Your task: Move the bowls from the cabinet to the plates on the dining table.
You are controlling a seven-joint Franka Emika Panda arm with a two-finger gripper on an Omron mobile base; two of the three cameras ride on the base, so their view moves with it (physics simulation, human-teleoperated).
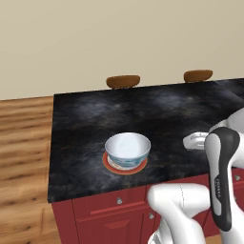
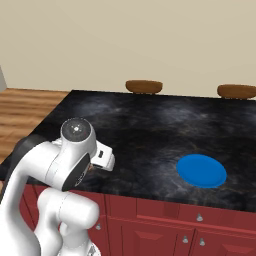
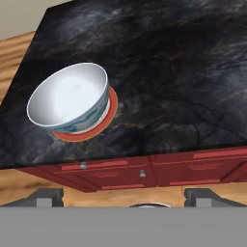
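White-teal bowl point(image 1: 127, 148), orange-red plate point(image 1: 125, 166), blue plate point(image 2: 201, 170)

The white arm point(image 2: 55, 170) is folded at the elbow, its fingers point(image 3: 43, 197) spread wide, holding nothing.

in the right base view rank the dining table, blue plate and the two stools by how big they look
1. dining table, by far the largest
2. blue plate
3. left stool and right stool: they look alike, so unranked; they stand farther from the camera, so their small look is unsure
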